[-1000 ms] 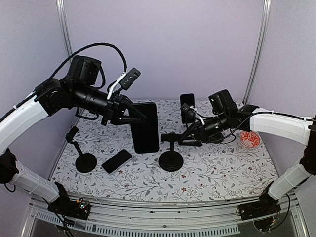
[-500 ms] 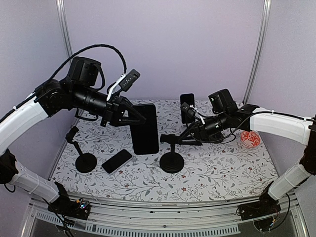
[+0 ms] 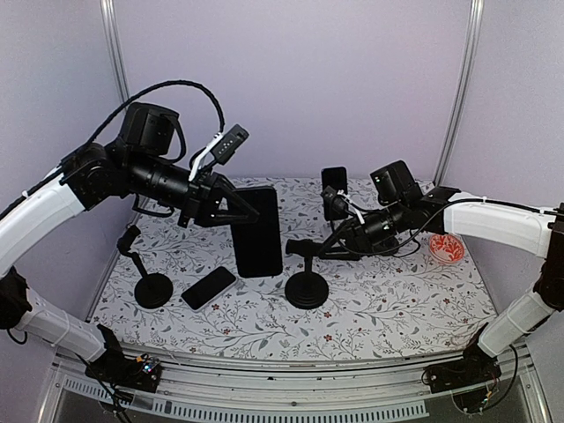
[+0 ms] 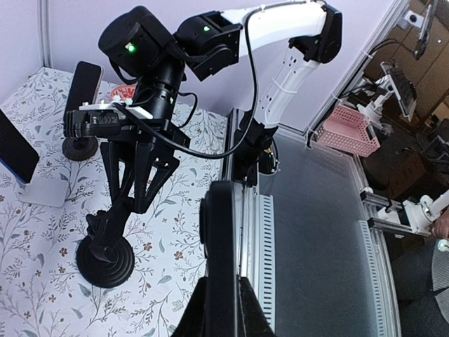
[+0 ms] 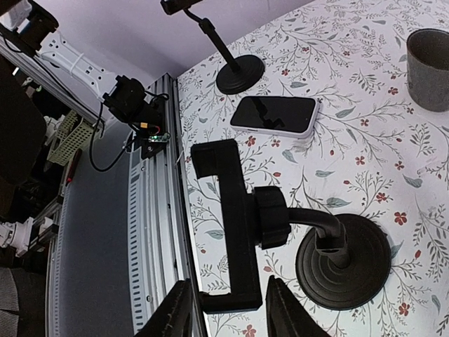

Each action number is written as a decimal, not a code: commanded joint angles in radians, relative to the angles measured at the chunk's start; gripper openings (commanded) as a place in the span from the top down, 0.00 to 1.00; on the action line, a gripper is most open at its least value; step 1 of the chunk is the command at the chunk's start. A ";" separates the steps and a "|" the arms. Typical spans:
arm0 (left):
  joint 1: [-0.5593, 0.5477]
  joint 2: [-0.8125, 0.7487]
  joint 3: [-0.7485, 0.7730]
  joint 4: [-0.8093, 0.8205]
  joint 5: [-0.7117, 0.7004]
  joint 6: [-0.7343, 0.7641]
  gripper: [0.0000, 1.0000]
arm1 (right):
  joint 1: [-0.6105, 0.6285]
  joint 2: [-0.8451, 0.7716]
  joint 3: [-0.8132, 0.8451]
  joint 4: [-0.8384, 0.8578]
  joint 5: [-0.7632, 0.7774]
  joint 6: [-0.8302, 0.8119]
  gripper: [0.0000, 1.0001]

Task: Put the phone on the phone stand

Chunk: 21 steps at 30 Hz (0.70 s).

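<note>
White-shelled arms (image 3: 493,220) carry black joints (image 3: 150,128) and braided black cable (image 3: 176,84).

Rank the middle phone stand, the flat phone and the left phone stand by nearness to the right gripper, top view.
1. Middle phone stand, its clamp at the jaws.
2. Flat phone, on the table to its left.
3. Left phone stand, at the far left.

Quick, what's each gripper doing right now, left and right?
Left gripper: closed, holding the large black phone.
Right gripper: open, with one finger on each side of the phone stand's clamp, not clearly gripping it.
</note>
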 commanded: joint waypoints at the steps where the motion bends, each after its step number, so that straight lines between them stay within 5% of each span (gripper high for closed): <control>1: 0.015 -0.034 -0.007 0.045 0.027 -0.012 1.00 | -0.005 0.016 0.025 -0.006 -0.007 -0.008 0.68; 11: 0.015 -0.039 -0.029 0.070 0.039 -0.025 1.00 | -0.005 0.017 0.023 0.002 -0.025 -0.010 0.80; 16: 0.011 -0.026 -0.038 0.078 0.069 -0.019 1.00 | -0.002 0.000 0.031 0.003 -0.063 -0.016 1.00; 21: -0.020 0.001 -0.051 0.148 0.137 -0.008 1.00 | 0.015 -0.035 0.026 -0.017 -0.125 -0.040 1.00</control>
